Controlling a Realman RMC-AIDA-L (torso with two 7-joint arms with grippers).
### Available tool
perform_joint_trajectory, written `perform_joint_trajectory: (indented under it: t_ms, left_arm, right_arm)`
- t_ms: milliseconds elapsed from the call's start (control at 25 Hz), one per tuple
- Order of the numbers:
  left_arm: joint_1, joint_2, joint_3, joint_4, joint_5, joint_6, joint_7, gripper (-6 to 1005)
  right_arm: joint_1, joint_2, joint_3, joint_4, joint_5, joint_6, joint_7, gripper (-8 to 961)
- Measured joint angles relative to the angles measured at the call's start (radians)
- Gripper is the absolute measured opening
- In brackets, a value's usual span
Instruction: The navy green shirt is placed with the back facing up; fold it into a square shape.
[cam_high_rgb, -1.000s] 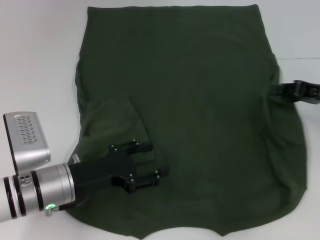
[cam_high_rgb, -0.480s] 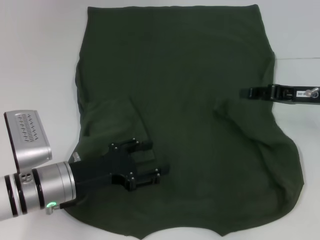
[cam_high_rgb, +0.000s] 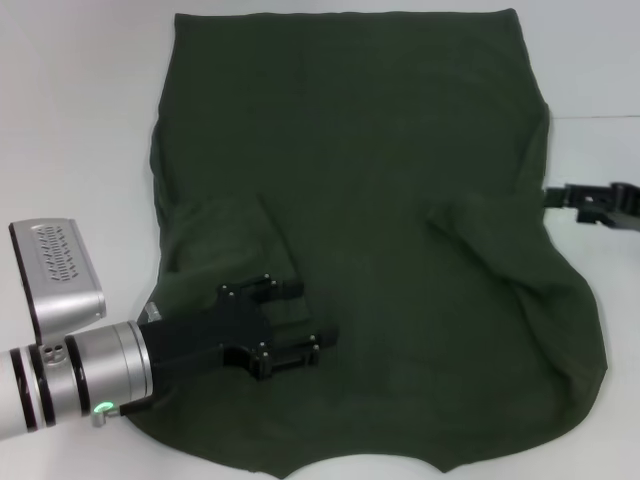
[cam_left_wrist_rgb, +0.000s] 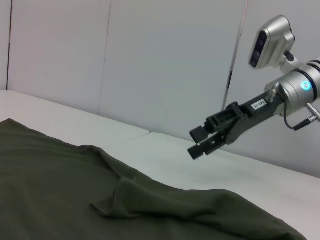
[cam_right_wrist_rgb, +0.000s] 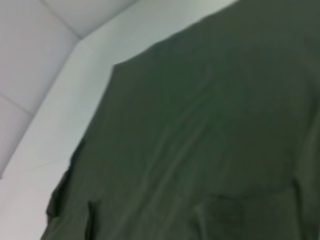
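Note:
The navy green shirt (cam_high_rgb: 380, 130) lies spread flat on the white table and fills most of the head view. Its left sleeve is folded inward, and its right sleeve flap (cam_high_rgb: 480, 240) lies folded over the body. My left gripper (cam_high_rgb: 303, 315) is open and hovers over the folded left sleeve near the front. My right gripper (cam_high_rgb: 548, 196) is just off the shirt's right edge. It also shows in the left wrist view (cam_left_wrist_rgb: 197, 142), open, empty and raised above the cloth (cam_left_wrist_rgb: 75, 190). The right wrist view shows the shirt (cam_right_wrist_rgb: 200, 125), with the white table and wall at the upper left.
The white table (cam_high_rgb: 70, 120) shows bare to the left of the shirt and in a strip to the right (cam_high_rgb: 600, 80). Pale wall panels (cam_left_wrist_rgb: 150, 60) stand behind the table's far side.
My right gripper reached in over the shirt's right side, leaving the right sleeve folded over, and has now drawn back off the edge. My left gripper has stayed in place.

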Motion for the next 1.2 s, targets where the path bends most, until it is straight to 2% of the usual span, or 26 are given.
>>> perform_joint_trajectory:
  t_ms: [80,680,960,1200]
  left_arm:
    - [0.0,-0.001,0.0,0.0,0.0,0.0,0.0,766]
    - [-0.005,0.001,0.0,-0.002,0.0,0.0,0.0,765]
    - [-0.009,0.001,0.0,-0.002,0.0,0.0,0.003,765]
    - [-0.01,0.0,0.0,-0.002,0.0,0.0,0.002,765]
  right_arm:
    - [-0.014,-0.004,0.0,0.004,-0.004,-0.001,0.018,826]
    - [-0.055,0.004,0.0,0.082,-0.019,0.027,0.026,821]
    - [-0.042,0.012,-0.007,0.121,-0.019,0.049,0.013,819]
    - [-0.047,0.019,0.0,0.118,-0.01,0.056,-0.009,701]
